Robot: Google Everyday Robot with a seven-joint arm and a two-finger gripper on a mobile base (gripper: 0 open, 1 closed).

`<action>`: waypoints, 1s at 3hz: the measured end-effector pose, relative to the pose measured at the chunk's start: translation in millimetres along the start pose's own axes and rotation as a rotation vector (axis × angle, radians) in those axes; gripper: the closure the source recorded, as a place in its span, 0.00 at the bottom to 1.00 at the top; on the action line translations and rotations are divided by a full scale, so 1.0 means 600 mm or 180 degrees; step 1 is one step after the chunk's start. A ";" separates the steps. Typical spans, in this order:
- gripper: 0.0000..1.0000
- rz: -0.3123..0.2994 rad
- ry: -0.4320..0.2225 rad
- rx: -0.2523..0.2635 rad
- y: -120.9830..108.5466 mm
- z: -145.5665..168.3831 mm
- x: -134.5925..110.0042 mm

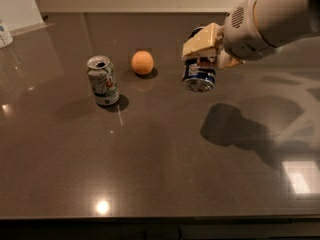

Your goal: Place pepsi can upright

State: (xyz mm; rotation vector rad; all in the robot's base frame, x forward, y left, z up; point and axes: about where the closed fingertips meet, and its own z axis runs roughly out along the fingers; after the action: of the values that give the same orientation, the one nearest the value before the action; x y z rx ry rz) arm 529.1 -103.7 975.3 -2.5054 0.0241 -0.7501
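The pepsi can (199, 74), dark blue with silver ends, hangs in the air above the dark table (150, 159), well tilted with its silver bottom end facing the camera. My gripper (205, 50) is shut on its upper part, with cream fingers (200, 44) on the can's sides. The arm comes in from the upper right. The can's shadow lies on the table to the lower right of it.
A pale green-and-white can (103, 80) stands upright at the left. An orange ball (142, 62) lies between it and the gripper. A white object (5, 33) sits at the far left edge.
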 end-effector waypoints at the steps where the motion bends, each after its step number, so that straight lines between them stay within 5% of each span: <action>1: 1.00 -0.0364 0.0129 0.0162 -0.004 -0.008 -0.011; 3: 1.00 -0.0922 0.0724 0.0492 -0.006 -0.016 -0.017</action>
State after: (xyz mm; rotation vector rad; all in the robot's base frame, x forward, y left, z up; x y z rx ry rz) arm 514.9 -103.7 978.7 -2.2911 -0.3109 -1.1073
